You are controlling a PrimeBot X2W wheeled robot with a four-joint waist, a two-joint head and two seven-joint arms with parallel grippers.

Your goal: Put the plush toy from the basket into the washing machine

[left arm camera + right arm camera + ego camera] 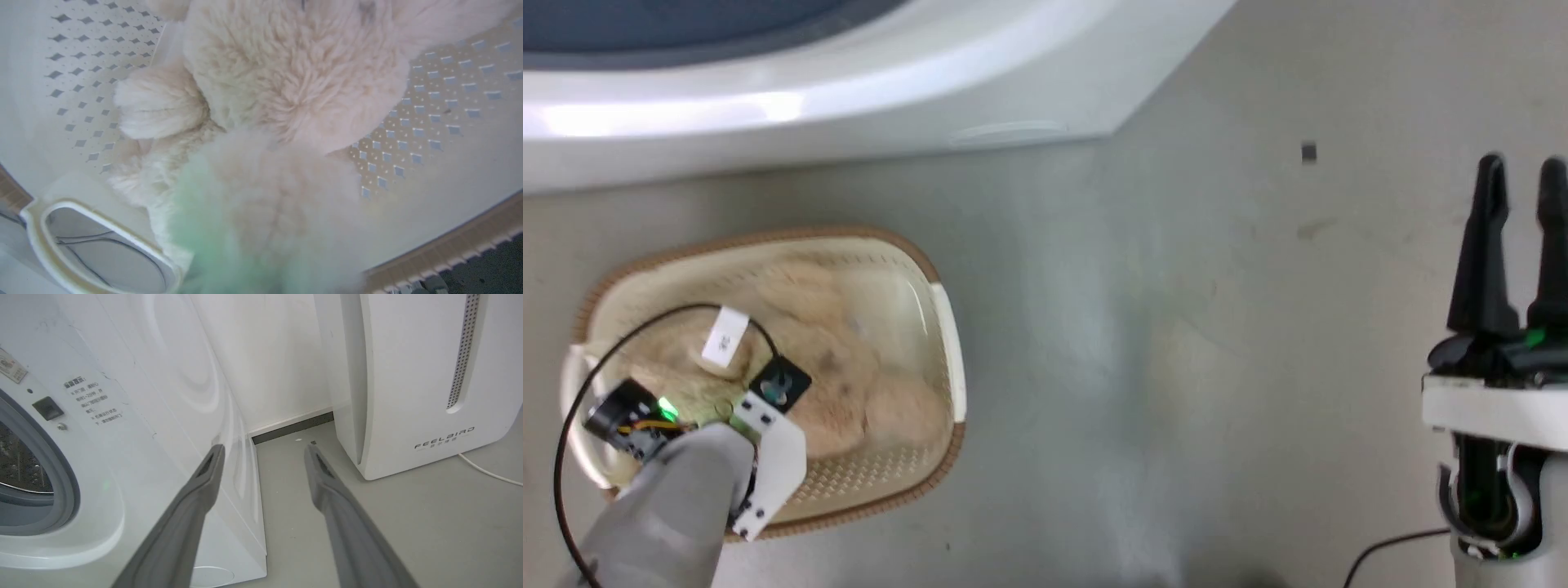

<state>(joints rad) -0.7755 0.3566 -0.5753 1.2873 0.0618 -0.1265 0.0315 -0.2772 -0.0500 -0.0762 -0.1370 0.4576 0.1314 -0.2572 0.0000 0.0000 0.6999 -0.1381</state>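
The left hand (678,408) is sunk into the plush toy (286,81), which lies in the basket (449,102) directly beneath it. Its fingers are buried in fur, so their spread cannot be told. A deep bite on the body, not on loose fur or a limb, is judged best, since the toy looks bulky and floppy. The basket is set on a smooth grey floor (1176,327). Beyond the hand the washing machine (122,416) is seen, with its drum showing. The right hand (1522,175) is held empty, fingers apart, well aside near a white appliance (429,375).

On my right tool (264,449) the fingers (184,522) look matt, smooth grey. The plush toy (294,81) is shaggy cream fleece, the basket (429,102) smooth perforated plastic, the washing machine (122,457) glossy white, the floor (1176,327) smooth grey.
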